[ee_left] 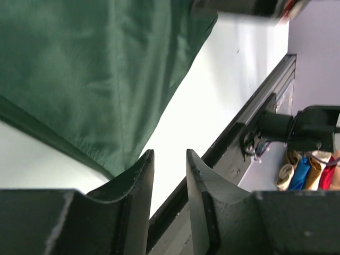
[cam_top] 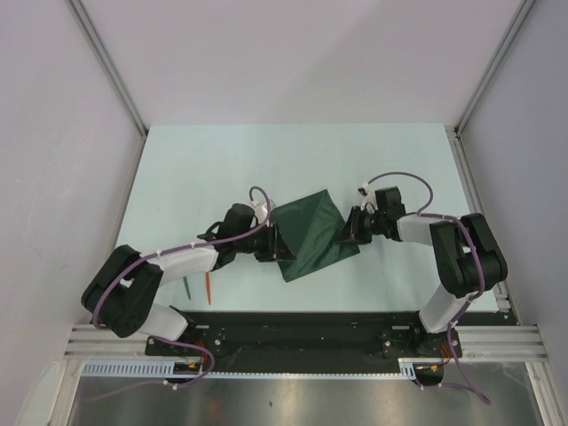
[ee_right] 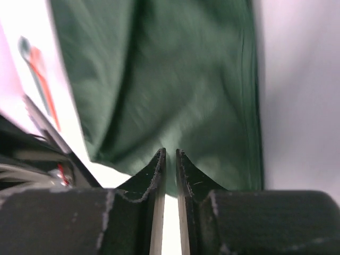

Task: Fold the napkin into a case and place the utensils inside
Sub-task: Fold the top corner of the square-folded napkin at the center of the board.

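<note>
Napkin [cam_top: 311, 235] lies part-folded at table [cam_top: 204, 169] centre between my pincers, the left pincer [ee_left: 169, 155] parted and empty at one edge, the right pincer [ee_right: 170, 152] a narrow empty slit opposite, presumably so the fold settles flat before the utensils [cam_top: 199, 288] go in.

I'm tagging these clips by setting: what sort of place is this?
Probably a robot test cell, not a home: plain white walls on metal framing enclose a pale table, and the left arm and right arm are bolted to a rail at its near edge.
</note>
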You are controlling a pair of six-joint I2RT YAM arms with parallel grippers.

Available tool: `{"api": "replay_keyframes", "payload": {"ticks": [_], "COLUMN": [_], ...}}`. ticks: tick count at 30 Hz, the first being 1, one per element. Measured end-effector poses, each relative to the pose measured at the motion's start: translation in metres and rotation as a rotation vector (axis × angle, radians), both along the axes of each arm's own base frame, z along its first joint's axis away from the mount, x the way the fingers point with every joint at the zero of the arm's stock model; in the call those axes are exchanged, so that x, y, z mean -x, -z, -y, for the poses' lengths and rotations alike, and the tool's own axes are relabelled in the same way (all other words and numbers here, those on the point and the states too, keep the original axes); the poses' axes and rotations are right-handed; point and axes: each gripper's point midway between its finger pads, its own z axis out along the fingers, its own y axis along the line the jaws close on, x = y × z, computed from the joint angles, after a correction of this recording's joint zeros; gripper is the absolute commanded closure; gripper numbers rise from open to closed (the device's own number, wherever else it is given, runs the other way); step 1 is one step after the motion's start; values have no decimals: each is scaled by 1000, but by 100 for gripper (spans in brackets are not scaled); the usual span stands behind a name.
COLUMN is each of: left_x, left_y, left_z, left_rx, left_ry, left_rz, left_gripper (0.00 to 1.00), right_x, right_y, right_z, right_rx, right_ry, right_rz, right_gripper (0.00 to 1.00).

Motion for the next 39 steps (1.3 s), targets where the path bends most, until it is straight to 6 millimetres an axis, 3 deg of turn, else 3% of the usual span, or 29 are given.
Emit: {"api": "replay_keyframes", "payload": {"ticks": [5, 9, 16, 27, 36, 39], "left_x": [-18, -28, -29, -40, -48, -48], "left_y": [-13, -9, -4, -3, 1, 4], "left_z": [-4, -17, -25, -37, -53, -58], "left_rx": [-8, -28, -52, -52, -69, -83], "left_ry": [-42, -92, -113, -159, -207, -223], "left_rz": [25, 6, -14, -18, -42, -63], "left_gripper": [64, 64, 64, 63, 57, 51], "right_x": [28, 40, 35, 38, 55, 59], "right_y": [16, 10, 12, 11, 9, 6], "right_z": [-8, -22, -21, -23, -17, -15], "right_rx": [108, 201, 319, 330, 343, 348], "right_ry": [-45, -94, -94, -111, -134, -139], "right_rz": [-30, 37, 87, 107, 96, 92], "right_gripper": [73, 66, 61, 55, 54, 53]}}
